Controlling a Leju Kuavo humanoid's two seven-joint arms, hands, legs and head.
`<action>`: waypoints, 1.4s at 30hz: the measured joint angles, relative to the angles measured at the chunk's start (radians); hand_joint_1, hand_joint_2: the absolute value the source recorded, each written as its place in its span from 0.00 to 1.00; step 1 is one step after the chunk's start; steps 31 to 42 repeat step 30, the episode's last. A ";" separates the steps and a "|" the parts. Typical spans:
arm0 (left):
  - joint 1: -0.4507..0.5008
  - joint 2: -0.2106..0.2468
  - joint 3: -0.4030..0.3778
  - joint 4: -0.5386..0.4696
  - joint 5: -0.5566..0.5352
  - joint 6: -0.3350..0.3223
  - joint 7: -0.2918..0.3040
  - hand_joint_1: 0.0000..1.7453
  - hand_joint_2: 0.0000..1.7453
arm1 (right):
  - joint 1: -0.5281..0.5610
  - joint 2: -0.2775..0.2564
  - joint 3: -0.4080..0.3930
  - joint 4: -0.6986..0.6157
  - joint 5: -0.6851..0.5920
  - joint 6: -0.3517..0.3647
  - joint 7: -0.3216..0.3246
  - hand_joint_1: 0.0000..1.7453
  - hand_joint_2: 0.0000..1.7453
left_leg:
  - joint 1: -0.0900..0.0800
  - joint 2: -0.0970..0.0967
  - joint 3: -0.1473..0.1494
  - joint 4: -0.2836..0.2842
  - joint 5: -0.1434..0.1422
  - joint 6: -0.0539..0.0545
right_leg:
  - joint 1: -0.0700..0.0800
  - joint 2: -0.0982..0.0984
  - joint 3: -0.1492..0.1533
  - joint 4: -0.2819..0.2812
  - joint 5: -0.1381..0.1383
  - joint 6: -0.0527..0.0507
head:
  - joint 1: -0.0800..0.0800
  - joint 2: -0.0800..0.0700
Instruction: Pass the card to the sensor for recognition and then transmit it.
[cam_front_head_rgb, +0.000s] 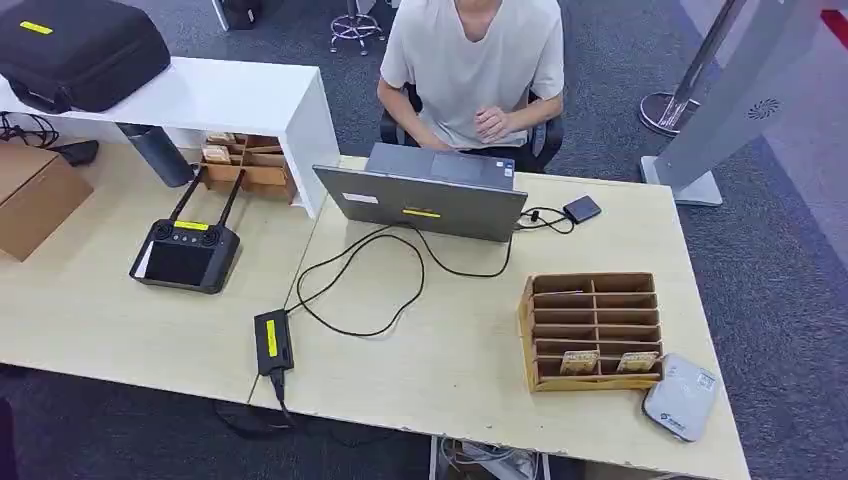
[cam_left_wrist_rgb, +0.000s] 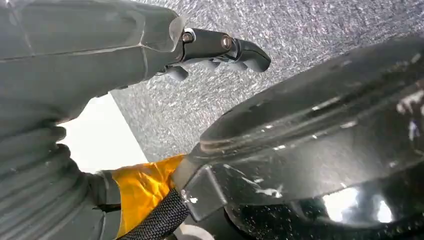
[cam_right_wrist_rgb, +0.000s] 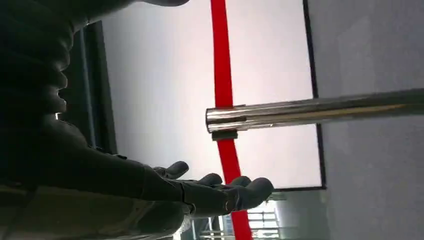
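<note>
A wooden slotted card rack (cam_front_head_rgb: 592, 330) stands on the right part of the table. Two cards (cam_front_head_rgb: 579, 361) (cam_front_head_rgb: 637, 360) sit upright in its front row. Beside the rack, at the table's front right corner, lies a white rounded sensor (cam_front_head_rgb: 681, 397). In the left wrist view my left hand (cam_left_wrist_rgb: 220, 50) hangs over grey carpet with its fingers stretched out and nothing in them. My right hand (cam_right_wrist_rgb: 210, 190) is also empty, its fingers spread and slightly curved, well away from the table.
A person (cam_front_head_rgb: 475, 60) sits behind an open laptop (cam_front_head_rgb: 420, 203), whose cable runs to a power brick (cam_front_head_rgb: 272, 341). A remote controller (cam_front_head_rgb: 185, 252), cardboard box (cam_front_head_rgb: 35, 195) and white shelf (cam_front_head_rgb: 230, 95) occupy the left. A chrome stanchion pole (cam_right_wrist_rgb: 320, 112) is near my right hand.
</note>
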 joint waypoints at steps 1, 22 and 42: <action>-0.001 -0.003 0.000 0.005 -0.005 -0.005 0.000 0.00 1.00 | 0.041 0.000 0.004 -0.025 -0.031 -0.023 0.016 0.00 1.00 | 0.000 0.000 0.000 0.000 0.000 0.000 | 0.000 -0.001 0.000 0.000 0.000 0.000 | 0.000 0.000; -0.003 -0.016 0.016 0.035 -0.026 -0.016 0.018 0.00 1.00 | -0.206 0.007 1.219 0.119 -0.890 -0.440 0.044 0.00 1.00 | 0.000 0.010 0.003 -0.001 -0.001 -0.001 | 0.000 0.008 0.000 0.001 0.000 0.000 | -0.001 0.000; -0.002 -0.015 0.017 0.035 -0.026 -0.016 0.018 0.00 1.00 | -0.266 0.041 1.339 0.191 -0.902 -0.444 0.033 0.00 1.00 | 0.000 0.010 0.004 -0.001 -0.001 -0.001 | 0.000 0.009 0.001 0.001 0.001 -0.001 | 0.000 0.000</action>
